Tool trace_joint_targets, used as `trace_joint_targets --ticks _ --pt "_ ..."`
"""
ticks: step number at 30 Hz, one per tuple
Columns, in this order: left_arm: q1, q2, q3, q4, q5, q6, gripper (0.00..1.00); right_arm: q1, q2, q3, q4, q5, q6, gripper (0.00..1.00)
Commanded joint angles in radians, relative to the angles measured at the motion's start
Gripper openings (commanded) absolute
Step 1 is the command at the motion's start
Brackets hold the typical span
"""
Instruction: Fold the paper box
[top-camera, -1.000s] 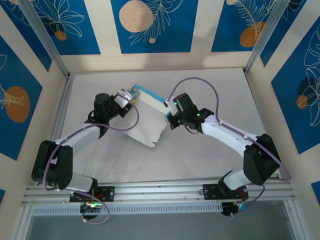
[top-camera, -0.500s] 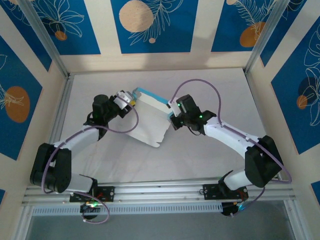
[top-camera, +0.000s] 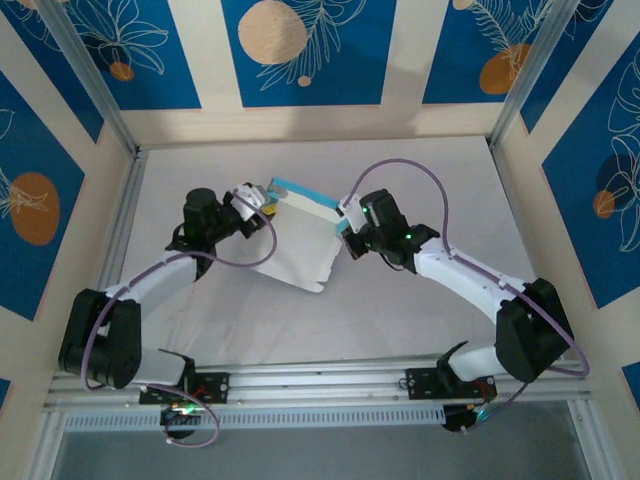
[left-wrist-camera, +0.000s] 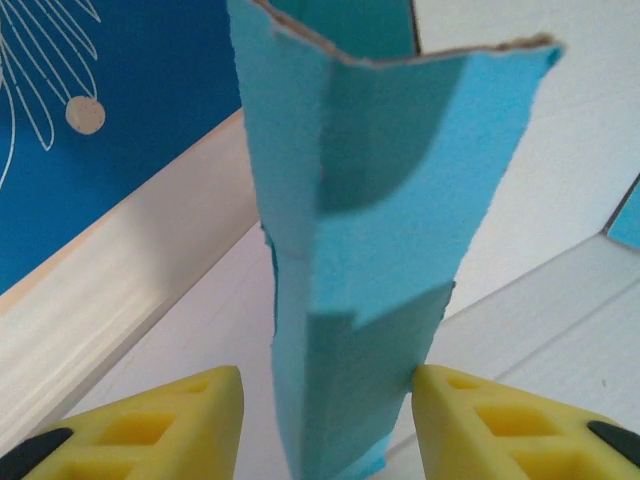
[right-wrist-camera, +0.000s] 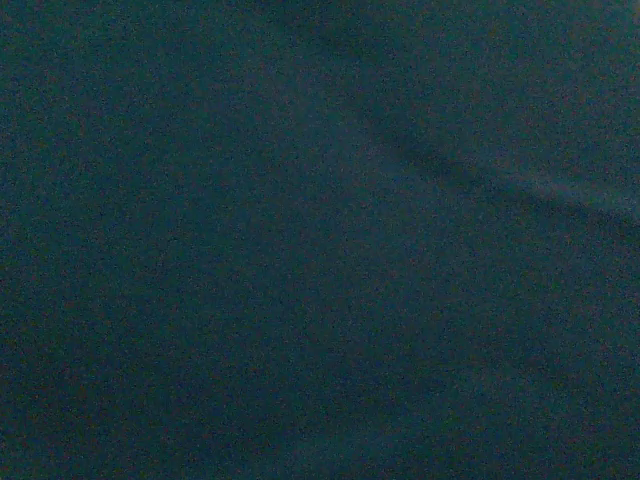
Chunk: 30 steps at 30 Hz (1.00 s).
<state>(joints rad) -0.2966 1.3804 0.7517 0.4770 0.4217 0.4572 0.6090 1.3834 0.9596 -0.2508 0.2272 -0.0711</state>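
Top external view: the paper box (top-camera: 295, 245) is found as a partly unfolded card sheet near the middle of the white table (top-camera: 420, 330), between the two arms. Its white face is turned upward and a light-blue strip is seen along its far edge. The sheet is set at an angle to the table edges, with one corner pointing toward the arm bases.

The left gripper (top-camera: 262, 199) is placed at the sheet's far left corner, beside the blue strip. The right gripper (top-camera: 346, 228) is placed against the sheet's right edge. A purple cable (top-camera: 400, 165) is looped above the right arm.

Left wrist view: an upright light-blue strip of the paper box (left-wrist-camera: 370, 250), creased lengthwise and ragged at its top edge, is seen between the yellow fingers (left-wrist-camera: 170, 420) of the left gripper (left-wrist-camera: 328, 390). The jaws are held apart, astride the strip. The finger on the right of the picture is touching the card edge, while a narrow gap is noted at the other finger. No clamping is observed. A blue patterned wall panel (left-wrist-camera: 120, 120) and a pale wooden rail (left-wrist-camera: 130, 290) are recorded behind.

Right wrist view: a dark blue-green surface (right-wrist-camera: 320, 240) is held close to the lens, and its identity cannot be confirmed. The state of the right jaws cannot be told.
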Motion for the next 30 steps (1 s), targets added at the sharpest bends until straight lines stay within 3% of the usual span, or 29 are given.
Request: trace_joint_targets --ticks 1,6,16,20,30 --pt "0.001 0.016 0.043 -0.009 0.057 -0.022 0.46 0.022 -0.024 -0.004 0.024 -0.035 -0.013 0.0" --pt "0.001 0.02 0.049 -0.009 0.04 -0.02 0.38 0.038 -0.023 -0.002 0.022 -0.029 -0.016 0.0" --pt "0.001 0.025 0.057 -0.012 0.024 -0.033 0.09 0.055 -0.02 0.004 0.021 -0.011 -0.001 0.0" --pt "-0.007 0.035 0.051 0.008 -0.019 -0.055 0.05 0.067 -0.009 0.022 0.005 0.016 0.033 0.0" --pt "-0.079 0.071 0.031 0.086 -0.318 -0.019 0.0 0.141 0.039 0.105 -0.064 0.098 0.235 0.0"
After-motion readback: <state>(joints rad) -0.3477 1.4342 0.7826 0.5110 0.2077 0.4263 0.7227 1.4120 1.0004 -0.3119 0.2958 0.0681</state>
